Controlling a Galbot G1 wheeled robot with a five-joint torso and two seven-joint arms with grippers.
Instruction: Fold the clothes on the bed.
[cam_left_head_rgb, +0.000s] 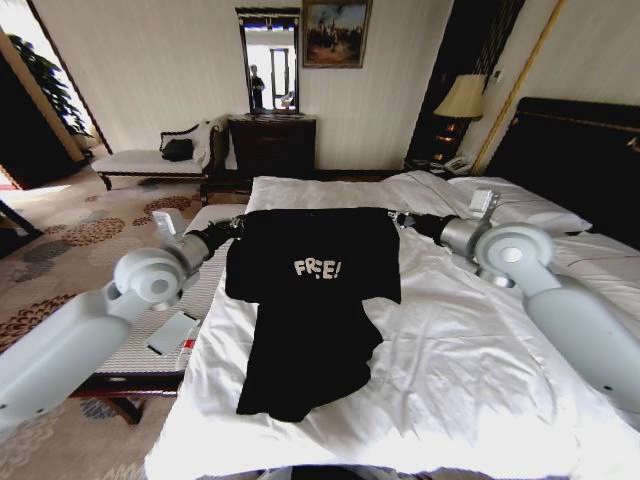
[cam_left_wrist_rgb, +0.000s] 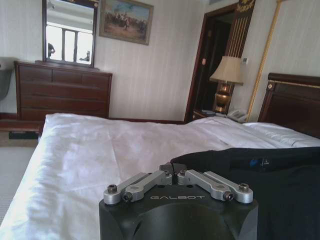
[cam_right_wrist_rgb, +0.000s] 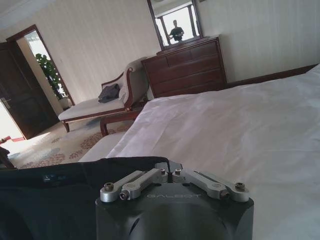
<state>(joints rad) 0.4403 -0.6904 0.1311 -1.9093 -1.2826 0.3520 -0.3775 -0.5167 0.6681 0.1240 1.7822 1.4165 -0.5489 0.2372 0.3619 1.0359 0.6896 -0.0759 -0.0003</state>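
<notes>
The clothes are one black T-shirt with white "FREE!" lettering, spread on the white bed. Its far edge is stretched straight between my two grippers, while the near part lies crumpled toward the bed's front edge. My left gripper is shut on the shirt's far left corner, and in the left wrist view the left gripper pinches the black fabric. The right gripper is shut on the far right corner. In the right wrist view the right gripper is closed on the shirt's edge.
A white-cushioned bench stands along the bed's left side with a small flat object on it. Pillows and a dark headboard are at the right. A dresser, chaise and lamp line the far wall.
</notes>
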